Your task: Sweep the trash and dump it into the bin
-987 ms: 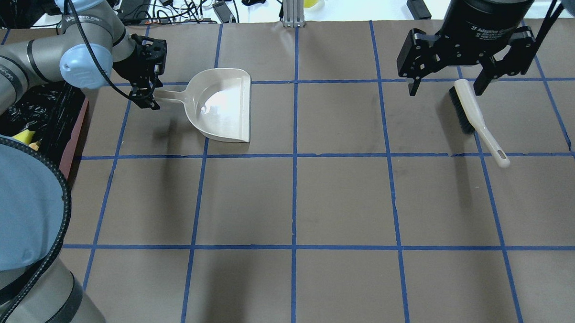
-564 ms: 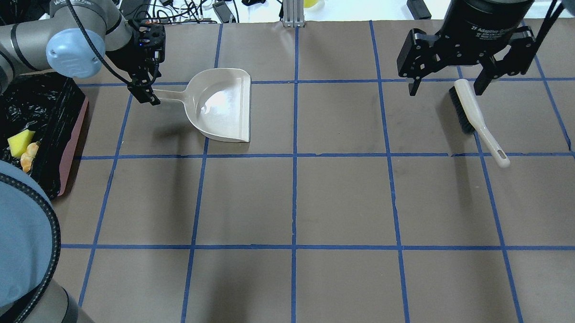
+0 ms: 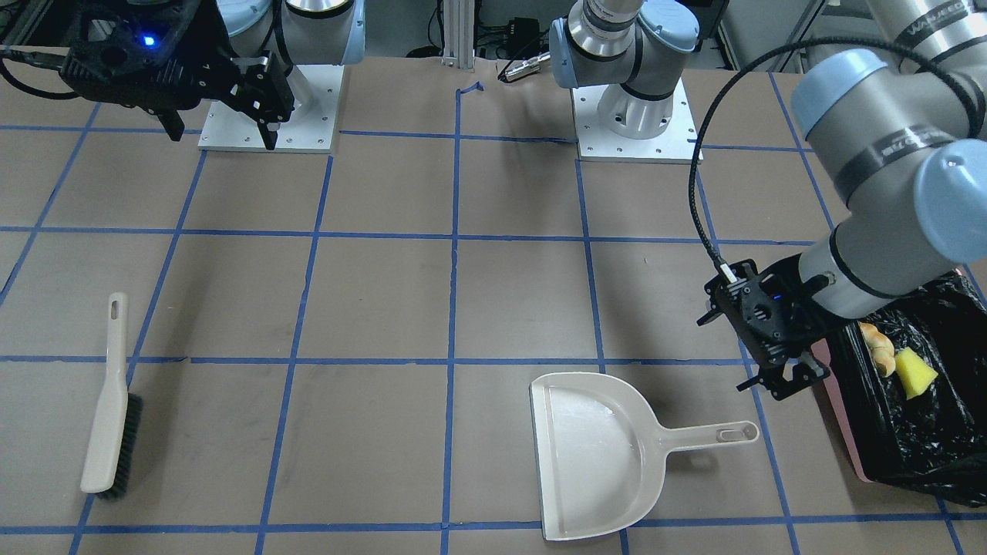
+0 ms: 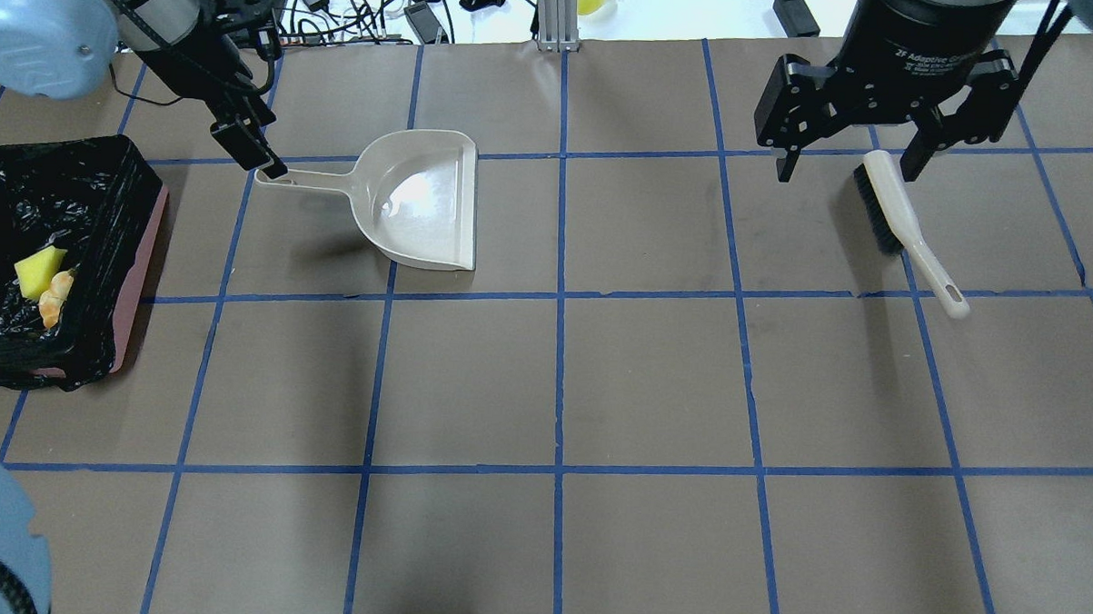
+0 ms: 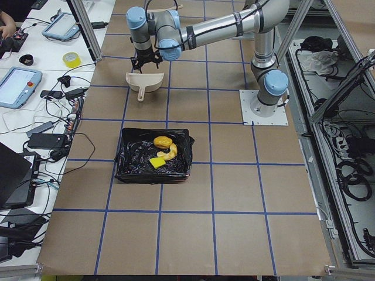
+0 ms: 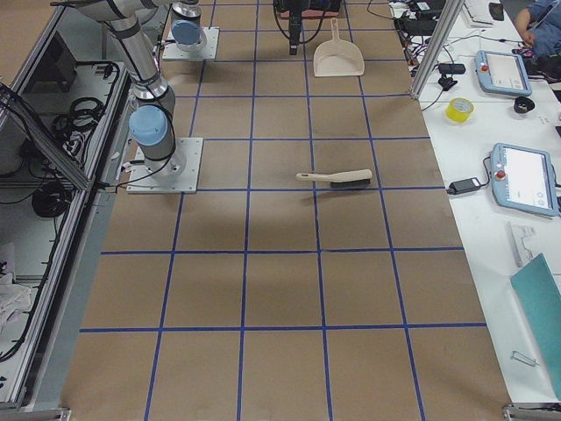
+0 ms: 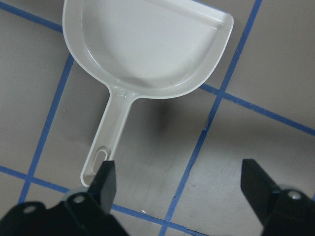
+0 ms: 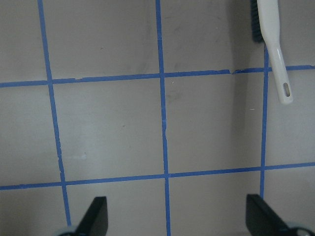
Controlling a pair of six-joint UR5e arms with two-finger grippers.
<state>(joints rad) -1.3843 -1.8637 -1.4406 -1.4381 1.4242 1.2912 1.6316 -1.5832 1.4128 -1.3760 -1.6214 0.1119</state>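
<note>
The trash lies in the bin (image 4: 119, 192), a pink box lined with a black bag at the table's left end. There I see the yellow wedge (image 4: 39, 271), the golden-brown lump (image 5: 162, 141) and the pale crescent (image 5: 167, 153). The cream dustpan (image 4: 427, 203) lies flat and empty on the table. My left gripper (image 7: 182, 182) is open and empty, raised above the end of the dustpan's handle (image 3: 717, 435), clear of it. My right gripper (image 4: 847, 163) is open and empty, high above bare table, to the left of the brush (image 4: 904, 229).
The brush (image 3: 104, 408) lies flat at the right side, bristles toward the far edge. Cables and devices (image 4: 339, 0) crowd the bench beyond the table's far edge. Blue tape lines grid the brown tabletop (image 4: 653, 383).
My left arm has swung back and up, away from the dustpan's handle, and no longer covers the bin. The dustpan, brush and right arm have not moved.
</note>
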